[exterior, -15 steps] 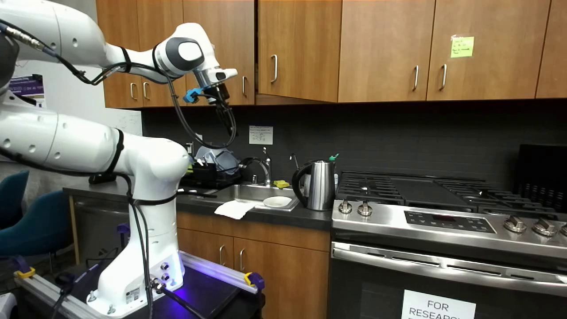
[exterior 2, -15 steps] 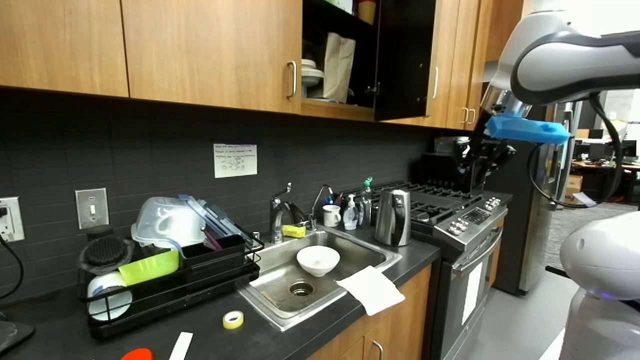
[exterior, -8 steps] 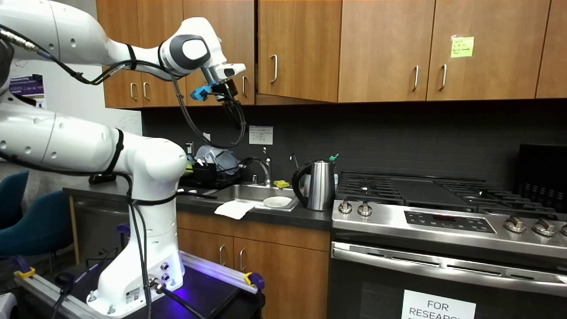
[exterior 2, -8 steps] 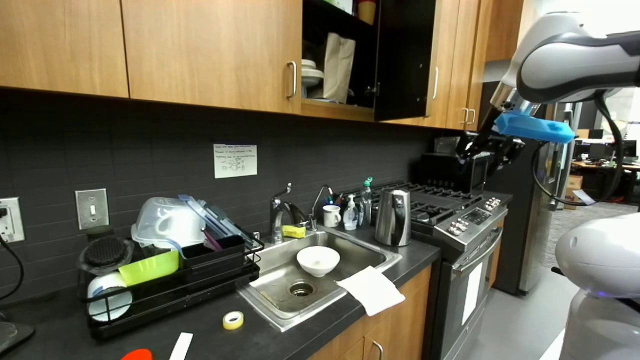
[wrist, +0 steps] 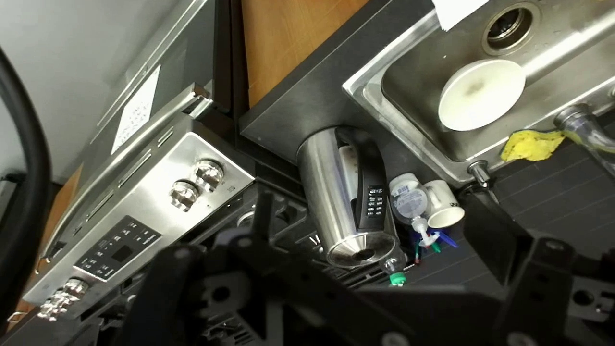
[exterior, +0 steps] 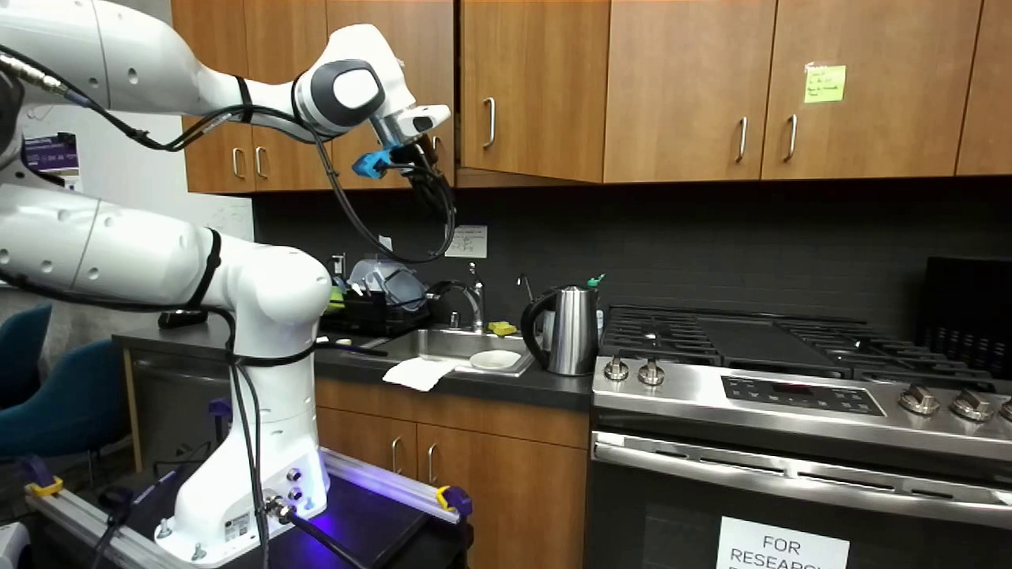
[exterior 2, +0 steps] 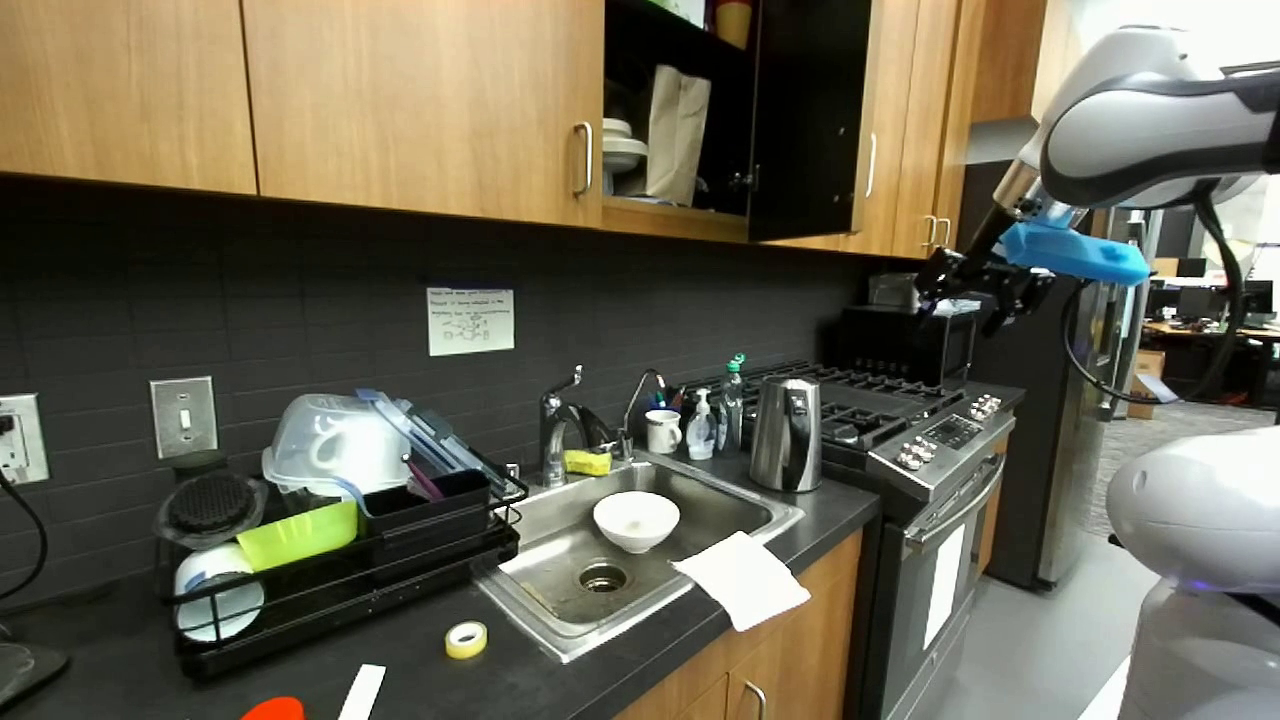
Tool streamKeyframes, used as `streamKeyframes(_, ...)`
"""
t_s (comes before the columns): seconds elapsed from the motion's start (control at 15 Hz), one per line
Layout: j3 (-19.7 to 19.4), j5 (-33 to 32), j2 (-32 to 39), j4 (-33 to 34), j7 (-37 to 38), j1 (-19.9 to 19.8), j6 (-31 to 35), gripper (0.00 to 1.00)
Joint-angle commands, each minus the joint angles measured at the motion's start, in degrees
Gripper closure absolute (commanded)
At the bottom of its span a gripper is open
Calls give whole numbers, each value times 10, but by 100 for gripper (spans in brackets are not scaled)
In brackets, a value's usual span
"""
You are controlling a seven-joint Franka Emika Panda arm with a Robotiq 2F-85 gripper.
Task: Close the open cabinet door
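Observation:
The open cabinet door (exterior: 534, 91) stands swung out from the upper cabinets, with its slim silver handle (exterior: 489, 122) near its free edge. An exterior view shows the dark inner face of the door (exterior 2: 808, 120), with the shelves beside it exposed. My gripper (exterior 2: 962, 308) hangs below the upper cabinets' bottom edge, out in front of them and apart from the door. In the wrist view, my gripper (wrist: 370, 209) has its fingers spread wide with nothing between them; kettle and bottles lie farther off behind. That view does not show the door.
Below are a steel kettle (wrist: 326, 192), a soap bottle (wrist: 408, 197), a white mug (wrist: 444, 204) and the sink (exterior 2: 690, 600) with a faucet (exterior 2: 552, 430). The stove (exterior: 711, 387) stands beside the counter. A cable loop (exterior: 451, 225) hangs off the wrist.
The arm has moved rightward and slightly up in an exterior view, bringing the gripper nearer the door. Its fingers have spread wider. The door has not moved.

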Motion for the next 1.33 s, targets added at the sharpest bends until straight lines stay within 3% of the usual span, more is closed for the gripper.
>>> streamKeyframes(0.0, -12, -9, 26, 2, -32, -9, 43, 0)
streamKeyframes(0.8, -2, -33, 113, 70, -65, -19, 144, 0)
streamKeyframes(1.27, 14, -63, 120, 106, -57, -39, 171, 0)
